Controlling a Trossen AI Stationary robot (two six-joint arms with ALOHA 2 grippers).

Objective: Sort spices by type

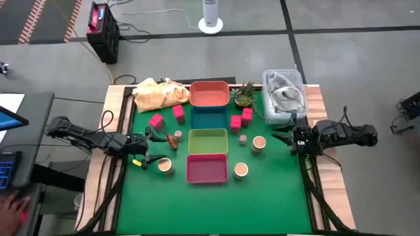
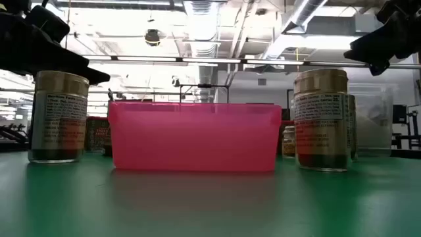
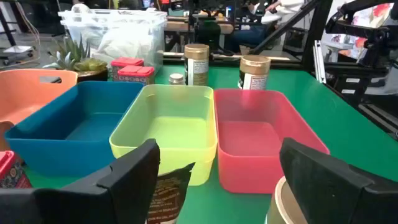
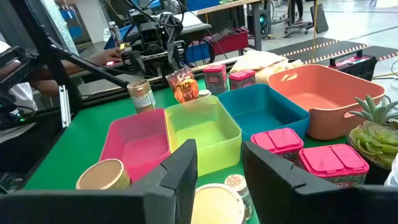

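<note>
Spices lie scattered on the green worktop around four empty trays in the high view: sorting barely begun. Left wrist view: left fingers spread, released above a brown packet. Right wrist view: right fingers partly open, empty.

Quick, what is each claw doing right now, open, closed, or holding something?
Left claw: open, holding nothing.
Right claw: partly open, holding nothing.

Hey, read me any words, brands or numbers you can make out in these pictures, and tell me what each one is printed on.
"TACO MIX", partly legible: orange packet beyond the yellow-green tray.
Jar labels in the low view: dense print, too blurred to read.
Magenta packs: no readable text.
Dark packet by the left gripper: print too blurred.
</note>
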